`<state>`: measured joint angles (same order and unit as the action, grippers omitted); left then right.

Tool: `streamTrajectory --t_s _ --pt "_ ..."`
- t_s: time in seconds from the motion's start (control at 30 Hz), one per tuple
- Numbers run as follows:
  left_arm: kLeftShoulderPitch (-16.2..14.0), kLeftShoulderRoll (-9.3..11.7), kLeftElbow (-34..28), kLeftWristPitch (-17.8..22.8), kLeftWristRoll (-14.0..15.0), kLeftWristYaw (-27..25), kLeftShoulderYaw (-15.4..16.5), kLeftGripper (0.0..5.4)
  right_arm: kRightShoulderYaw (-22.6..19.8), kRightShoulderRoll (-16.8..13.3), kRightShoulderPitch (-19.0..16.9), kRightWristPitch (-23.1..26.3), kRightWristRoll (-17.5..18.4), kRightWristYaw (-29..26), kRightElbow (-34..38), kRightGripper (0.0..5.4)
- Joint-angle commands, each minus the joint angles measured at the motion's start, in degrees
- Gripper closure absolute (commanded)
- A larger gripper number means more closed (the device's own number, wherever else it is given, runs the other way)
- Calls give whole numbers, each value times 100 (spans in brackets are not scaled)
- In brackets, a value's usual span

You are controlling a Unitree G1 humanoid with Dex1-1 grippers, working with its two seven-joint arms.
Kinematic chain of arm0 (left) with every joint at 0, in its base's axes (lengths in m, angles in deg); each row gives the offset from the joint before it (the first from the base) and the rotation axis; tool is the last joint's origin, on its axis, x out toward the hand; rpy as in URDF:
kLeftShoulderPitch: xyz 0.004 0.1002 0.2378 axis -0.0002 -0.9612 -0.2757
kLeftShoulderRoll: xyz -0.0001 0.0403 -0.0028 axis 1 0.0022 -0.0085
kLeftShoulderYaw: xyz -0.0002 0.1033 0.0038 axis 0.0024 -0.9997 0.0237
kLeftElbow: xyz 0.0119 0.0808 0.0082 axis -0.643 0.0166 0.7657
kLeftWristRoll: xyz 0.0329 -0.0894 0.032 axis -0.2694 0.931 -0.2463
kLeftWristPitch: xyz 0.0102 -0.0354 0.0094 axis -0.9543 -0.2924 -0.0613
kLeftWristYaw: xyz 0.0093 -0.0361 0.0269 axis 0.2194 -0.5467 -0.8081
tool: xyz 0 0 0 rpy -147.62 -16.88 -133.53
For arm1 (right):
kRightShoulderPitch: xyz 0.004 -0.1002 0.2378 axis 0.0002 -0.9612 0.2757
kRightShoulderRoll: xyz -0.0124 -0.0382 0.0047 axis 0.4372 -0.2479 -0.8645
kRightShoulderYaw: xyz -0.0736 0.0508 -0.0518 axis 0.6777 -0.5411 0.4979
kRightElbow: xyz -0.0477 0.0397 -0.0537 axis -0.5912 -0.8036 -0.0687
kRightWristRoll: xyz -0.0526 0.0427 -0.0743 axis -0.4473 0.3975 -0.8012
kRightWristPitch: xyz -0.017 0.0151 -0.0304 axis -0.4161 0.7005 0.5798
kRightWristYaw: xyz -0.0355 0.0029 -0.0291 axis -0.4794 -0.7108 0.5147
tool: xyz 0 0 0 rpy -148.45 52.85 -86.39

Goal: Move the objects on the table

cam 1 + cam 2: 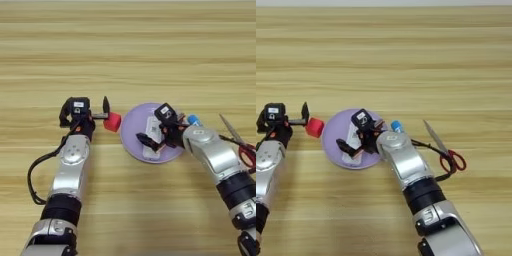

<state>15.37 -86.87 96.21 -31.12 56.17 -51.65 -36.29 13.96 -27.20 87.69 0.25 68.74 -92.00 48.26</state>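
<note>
Table point(128, 50) with plate point(131, 131), cube point(113, 121), scissors point(239, 141)

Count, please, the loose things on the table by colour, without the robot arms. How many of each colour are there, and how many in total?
Red: 2, the red cube and the scissors with red handles
Purple: 1, the round plate
White: 2, the flat bar on the plate and the tube with blue cap
Total: 5

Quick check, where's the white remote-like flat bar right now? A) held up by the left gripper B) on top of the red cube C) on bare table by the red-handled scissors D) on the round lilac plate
D: the white remote-like flat bar lies flat on the round lilac plate, with the right gripper down over it.
</note>
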Motion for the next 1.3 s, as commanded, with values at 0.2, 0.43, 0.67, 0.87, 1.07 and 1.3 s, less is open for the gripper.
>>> streamTrajectory --t_s 0.2,0.43,0.67,0.87,1.07,1.3 --pt "74 -19 38 -16 -49 53 -33 0 42 276 -31 -126 -11 303 -566 1" --pt "45 -17 -18 -3 -46 51 -37 0 -213 258 245 -941 -93 721 -1505 1" --pt "35 -9 -36 1 -44 44 -36 0 -247 279 306 -1280 -140 834 -1792 1" --pt "29 -15 -58 13 -45 48 -39 0 -275 261 169 -921 -110 867 -1597 1" --pt "39 -7 -42 10 -42 44 -33 0 -283 344 -60 -38 64 746 -1132 1" --pt "46 -9 -28 3 -44 46 -32 0 -230 387 -248 685 159 727 -804 1"
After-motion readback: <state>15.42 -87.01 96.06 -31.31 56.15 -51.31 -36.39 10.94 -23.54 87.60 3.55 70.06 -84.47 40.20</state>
